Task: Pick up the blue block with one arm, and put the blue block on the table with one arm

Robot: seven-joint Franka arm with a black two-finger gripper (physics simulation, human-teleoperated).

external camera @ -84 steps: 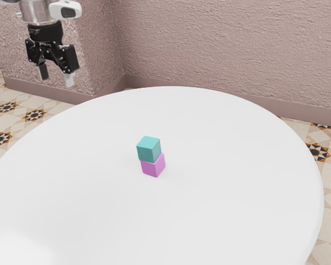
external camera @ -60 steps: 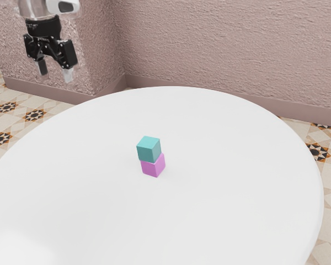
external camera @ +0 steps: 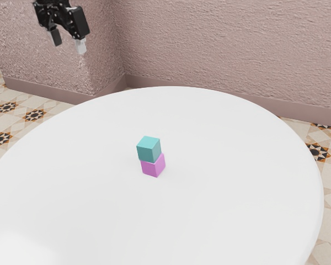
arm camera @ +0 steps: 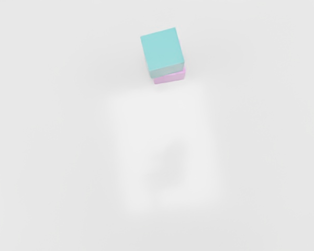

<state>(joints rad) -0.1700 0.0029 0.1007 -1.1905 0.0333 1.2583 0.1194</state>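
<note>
My gripper [external camera: 68, 48] is high at the upper left of the exterior view, open and holding nothing, well away from the blocks. The blue block [external camera: 148, 149], teal in colour, rests on top of a pink block [external camera: 154, 165] near the middle of the round white table [external camera: 237, 165]. From the wrist view, the blue block [arm camera: 163, 51] covers most of the pink block [arm camera: 169, 76], whose one side peeks out beneath it.
A textured pinkish wall [external camera: 226, 44] rises behind the table, with a wall corner behind the gripper. Patterned floor tiles [external camera: 11, 124] lie beyond the table's curved edge.
My gripper has risen and shifted a little toward the exterior view's right, with its fingers still apart. Both blocks have stayed where they were.
</note>
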